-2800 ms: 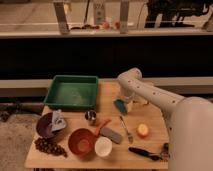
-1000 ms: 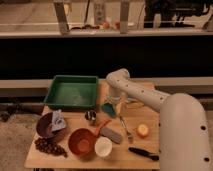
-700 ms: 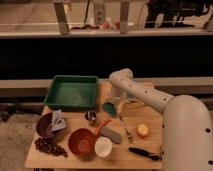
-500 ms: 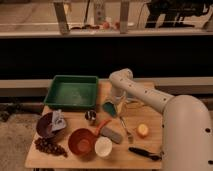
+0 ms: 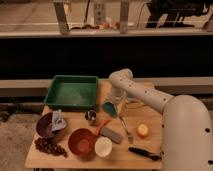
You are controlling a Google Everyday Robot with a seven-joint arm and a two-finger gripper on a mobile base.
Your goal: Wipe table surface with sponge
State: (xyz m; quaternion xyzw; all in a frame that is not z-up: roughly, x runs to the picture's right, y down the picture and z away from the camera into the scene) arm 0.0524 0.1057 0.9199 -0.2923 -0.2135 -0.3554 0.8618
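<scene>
Desk (image 5: 133,143) with tray (image 5: 72,92) at 10 o'clock.
Gripper (image 5: 113,104) at the sponge (image 5: 108,109) mid-desk, at the tray's 4 o'clock; bowl (image 5: 81,142), cup (image 5: 103,147) and block (image 5: 112,134) at 6 o'clock, fruit (image 5: 143,130) at 4.

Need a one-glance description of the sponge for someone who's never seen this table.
On the light tan wooden tabletop, look just right of the green rectangular tray, by its front corner. The small teal-green soft sponge is there, right at the robot's gripper. It is far smaller than the tray, and teal, unlike the grey rectangular block nearer the front edge.
</scene>
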